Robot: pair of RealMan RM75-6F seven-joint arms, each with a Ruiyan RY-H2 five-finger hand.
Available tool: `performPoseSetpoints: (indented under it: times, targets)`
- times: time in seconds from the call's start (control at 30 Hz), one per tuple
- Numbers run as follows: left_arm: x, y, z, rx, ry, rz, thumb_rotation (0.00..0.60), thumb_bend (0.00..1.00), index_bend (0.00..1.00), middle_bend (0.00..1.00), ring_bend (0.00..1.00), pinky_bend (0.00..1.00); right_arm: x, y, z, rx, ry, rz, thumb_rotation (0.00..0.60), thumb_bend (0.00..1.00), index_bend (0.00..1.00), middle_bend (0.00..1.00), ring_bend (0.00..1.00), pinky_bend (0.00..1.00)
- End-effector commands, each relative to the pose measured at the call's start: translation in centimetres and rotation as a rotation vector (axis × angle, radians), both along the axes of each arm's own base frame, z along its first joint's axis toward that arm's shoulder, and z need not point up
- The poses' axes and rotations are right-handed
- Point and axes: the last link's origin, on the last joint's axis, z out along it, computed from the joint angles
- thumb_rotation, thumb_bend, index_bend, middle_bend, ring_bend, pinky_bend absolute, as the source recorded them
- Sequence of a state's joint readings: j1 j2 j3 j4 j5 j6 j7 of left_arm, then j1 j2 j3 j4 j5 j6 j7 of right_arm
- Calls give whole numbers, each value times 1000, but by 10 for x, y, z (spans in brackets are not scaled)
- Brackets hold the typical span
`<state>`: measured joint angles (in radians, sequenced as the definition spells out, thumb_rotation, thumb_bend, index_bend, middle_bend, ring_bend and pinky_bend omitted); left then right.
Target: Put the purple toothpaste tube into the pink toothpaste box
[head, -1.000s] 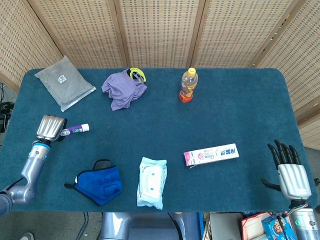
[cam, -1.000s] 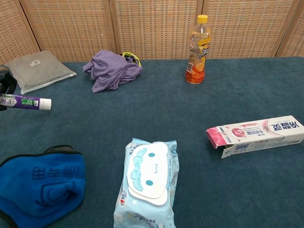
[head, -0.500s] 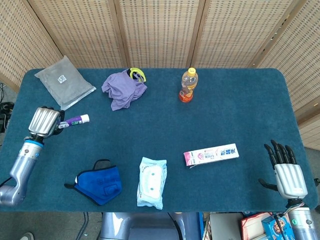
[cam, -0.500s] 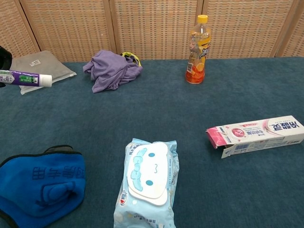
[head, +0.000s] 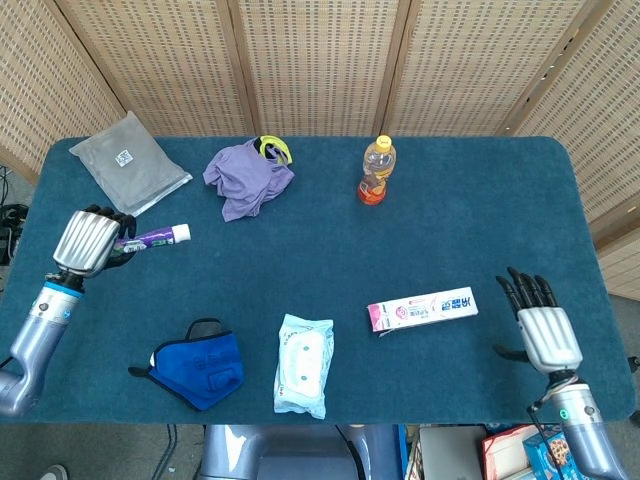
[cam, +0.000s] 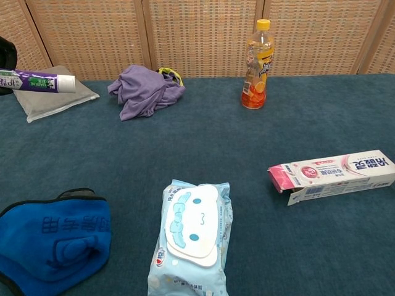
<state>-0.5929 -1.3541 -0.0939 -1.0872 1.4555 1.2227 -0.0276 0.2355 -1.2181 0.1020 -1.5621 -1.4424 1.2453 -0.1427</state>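
My left hand (head: 90, 243) grips the purple toothpaste tube (head: 158, 237) at the table's left side, lifted off the cloth, its white cap pointing right. In the chest view the tube (cam: 40, 81) pokes in from the left edge, with only a dark bit of the hand (cam: 5, 54) showing. The pink toothpaste box (head: 422, 308) lies flat right of centre, its open flap end at the left (cam: 333, 174). My right hand (head: 543, 332) hovers open to the right of the box, fingers spread and pointing away, apart from it.
A blue face mask (head: 197, 364) and a pack of wet wipes (head: 304, 364) lie near the front edge. At the back are a grey pouch (head: 129, 164), a purple cloth (head: 248, 176) and an orange drink bottle (head: 377, 171).
My left hand has raised the tube and carried it a little to the right. My right hand has moved forward and left, closer to the box.
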Motion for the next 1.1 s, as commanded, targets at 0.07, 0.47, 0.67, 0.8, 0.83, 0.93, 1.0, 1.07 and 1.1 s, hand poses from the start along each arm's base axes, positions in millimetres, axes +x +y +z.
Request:
performPoseSetpoints:
  times: [0.07, 0.47, 0.67, 0.8, 0.83, 0.93, 1.0, 1.07, 1.1]
  targets:
    - [3, -3, 1, -3, -8, -16, 600, 314, 789, 662, 531, 505, 11, -28, -17, 96, 31, 19, 600, 153, 57, 0, 0, 0]
    - [5, -3, 0, -16, -3, -22, 600, 314, 789, 662, 531, 505, 23, -50, -64, 270, 58, 4, 600, 153, 99, 0, 0, 0]
    - [6, -4, -2, -20, 1, -22, 600, 314, 789, 662, 531, 505, 31, -57, -72, 274, 61, 18, 600, 153, 105, 0, 0, 0]
    - [6, -4, -3, -22, 3, -23, 600, 313, 789, 662, 531, 505, 36, -61, -76, 278, 58, 22, 600, 153, 105, 0, 0, 0]
    - [6, -4, -4, -22, 5, -24, 600, 313, 789, 662, 531, 505, 37, -62, -78, 280, 58, 23, 600, 153, 105, 0, 0, 0]
    - [6, -5, -4, -22, 9, -25, 600, 314, 789, 662, 531, 505, 40, -65, -84, 291, 53, 20, 600, 153, 106, 0, 0, 0]
    - [7, -5, -4, -22, 9, -26, 600, 314, 789, 662, 531, 505, 41, -66, -87, 296, 50, 18, 600, 153, 120, 0, 0, 0]
    - [7, -5, -4, -22, 8, -27, 600, 314, 789, 662, 531, 505, 43, -67, -91, 297, 47, 20, 600, 153, 141, 0, 0, 0]
    - [8, -5, -5, -22, 8, -27, 600, 314, 789, 662, 531, 505, 44, -69, -92, 296, 46, 22, 600, 153, 154, 0, 0, 0]
